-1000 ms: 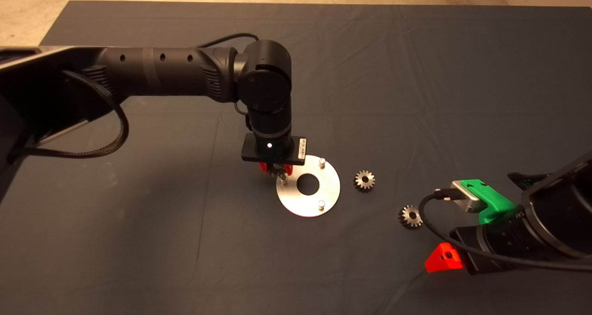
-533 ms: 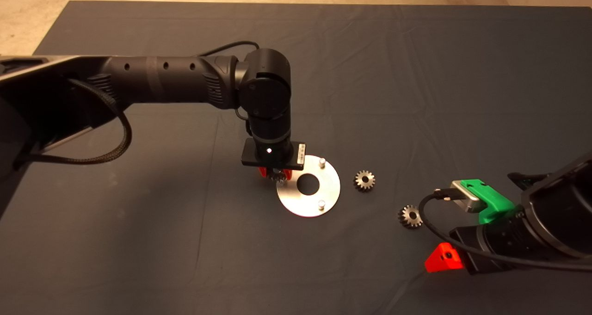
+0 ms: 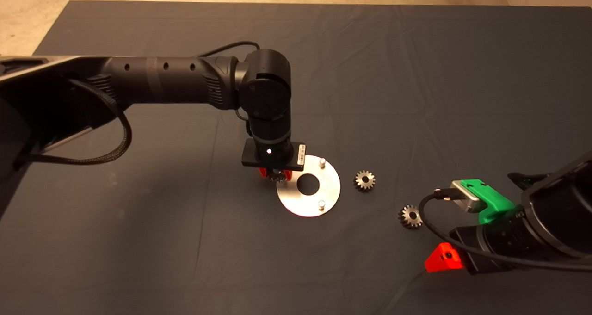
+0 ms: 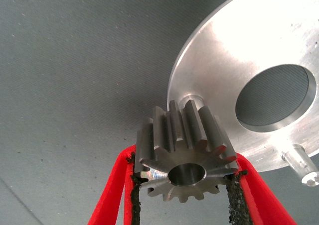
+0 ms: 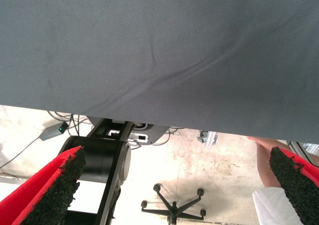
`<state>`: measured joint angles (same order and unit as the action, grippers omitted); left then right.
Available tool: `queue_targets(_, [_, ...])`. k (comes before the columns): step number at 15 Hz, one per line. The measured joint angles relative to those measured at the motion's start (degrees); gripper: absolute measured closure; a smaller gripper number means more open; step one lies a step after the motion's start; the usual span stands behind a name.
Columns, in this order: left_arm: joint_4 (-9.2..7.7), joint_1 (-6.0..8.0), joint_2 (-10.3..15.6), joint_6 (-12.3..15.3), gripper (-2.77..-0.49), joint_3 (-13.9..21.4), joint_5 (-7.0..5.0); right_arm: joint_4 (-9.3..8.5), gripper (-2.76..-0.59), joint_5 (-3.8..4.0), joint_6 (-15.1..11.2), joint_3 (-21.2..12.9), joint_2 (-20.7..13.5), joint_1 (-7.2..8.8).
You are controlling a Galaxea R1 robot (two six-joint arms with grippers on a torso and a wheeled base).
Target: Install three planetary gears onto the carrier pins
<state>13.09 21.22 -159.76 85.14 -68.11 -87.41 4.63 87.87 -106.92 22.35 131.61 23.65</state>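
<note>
Mat, near centre: disc, two bare pins standing. Left gripper over disc's left rim, fingers clamped on one gear just above third pin. Two gears loose beside disc's right. Right gripper parked at mat's near right edge, fingers apart. Step: first gear. Next, probably: bore centred on pin, then lowered.
</note>
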Motion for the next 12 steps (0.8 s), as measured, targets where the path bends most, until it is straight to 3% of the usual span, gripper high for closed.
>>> queue_targets(12, [0.02, -0.11, -0.6, 0.1, -0.87, 0.4, -0.01, 0.0, -2.75, -0.02, 0.0, 0.0, 0.0, 0.0])
